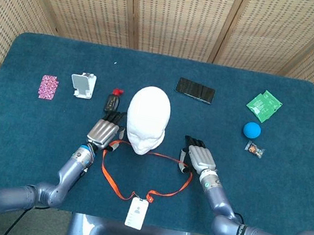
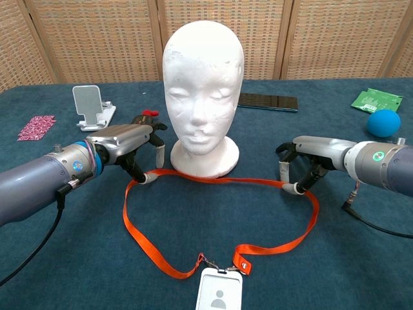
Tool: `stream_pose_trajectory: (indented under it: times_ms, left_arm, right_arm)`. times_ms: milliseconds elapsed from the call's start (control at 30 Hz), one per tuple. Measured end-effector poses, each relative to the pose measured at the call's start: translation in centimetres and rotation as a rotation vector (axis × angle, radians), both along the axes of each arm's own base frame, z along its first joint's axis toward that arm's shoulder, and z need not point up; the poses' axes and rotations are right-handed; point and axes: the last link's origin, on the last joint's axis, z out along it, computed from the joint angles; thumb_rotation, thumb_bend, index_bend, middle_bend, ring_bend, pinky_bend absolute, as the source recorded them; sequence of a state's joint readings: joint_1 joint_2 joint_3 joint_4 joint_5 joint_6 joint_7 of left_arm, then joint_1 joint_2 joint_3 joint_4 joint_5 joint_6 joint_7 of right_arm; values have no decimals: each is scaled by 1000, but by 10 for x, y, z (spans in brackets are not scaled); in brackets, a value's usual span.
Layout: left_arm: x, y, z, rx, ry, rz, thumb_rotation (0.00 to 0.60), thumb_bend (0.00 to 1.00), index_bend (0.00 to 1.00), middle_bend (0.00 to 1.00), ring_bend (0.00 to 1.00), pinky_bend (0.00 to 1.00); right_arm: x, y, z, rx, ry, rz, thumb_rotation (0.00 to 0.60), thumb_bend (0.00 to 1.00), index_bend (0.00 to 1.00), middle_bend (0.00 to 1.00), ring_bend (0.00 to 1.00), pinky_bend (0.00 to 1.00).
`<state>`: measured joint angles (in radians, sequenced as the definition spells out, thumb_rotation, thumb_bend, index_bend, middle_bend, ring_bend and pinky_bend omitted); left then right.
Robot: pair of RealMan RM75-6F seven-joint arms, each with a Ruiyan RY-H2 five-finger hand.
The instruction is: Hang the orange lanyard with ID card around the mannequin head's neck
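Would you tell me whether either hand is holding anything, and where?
Nothing is lifted; the left hand and right hand fingertips touch the orange lanyard, which lies flat.

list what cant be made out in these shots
- Left hand: both views leave unclear whether its fingertips pinch the orange lanyard or only touch it.
- Right hand: same doubt; curled fingers hide the contact.
- ID card: bottom cut off by the chest view's edge; print too small in the head view.
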<state>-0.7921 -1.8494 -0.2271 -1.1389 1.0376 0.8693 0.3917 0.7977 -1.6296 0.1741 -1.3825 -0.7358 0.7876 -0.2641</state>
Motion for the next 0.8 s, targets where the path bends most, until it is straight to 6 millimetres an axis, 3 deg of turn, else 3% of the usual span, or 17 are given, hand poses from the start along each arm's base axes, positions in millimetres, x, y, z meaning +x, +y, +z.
stream_pose_trajectory:
  times_ms: [567, 800]
  left_arm:
    - [5, 1, -7, -10, 5, 16, 600, 391, 594, 0, 0, 0]
    - [4, 1, -7, -7, 5, 20, 600, 400, 701, 0, 0, 0]
  right_arm:
    - [-3, 0, 1, 1, -7, 0, 600, 626, 707, 3, 0, 0]
    - [-2, 1, 1, 3, -8, 6, 600, 626, 708, 4, 0, 0]
